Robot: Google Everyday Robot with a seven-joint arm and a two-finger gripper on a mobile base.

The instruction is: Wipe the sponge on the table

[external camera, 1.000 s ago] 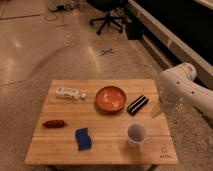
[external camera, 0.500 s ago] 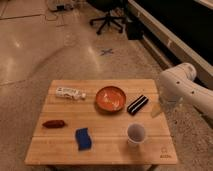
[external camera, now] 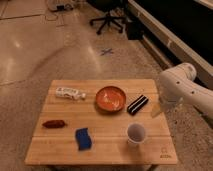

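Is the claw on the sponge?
No: the claw hangs off the table edge beside the striped block, while the sponge lies apart near the front.

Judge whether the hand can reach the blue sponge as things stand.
Probably yes. The hand hangs beside the table, at its right edge; the sponge lies uncovered toward the front left. The white cup stands roughly between, so passing above it seems needed.

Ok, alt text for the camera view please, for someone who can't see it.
A blue sponge lies untouched near the front edge of a wooden table, while the robot's hand hangs at the table's right edge, beside a striped block. Also on it: an orange bowl, a white cup, a reddish-brown item and a white packet.
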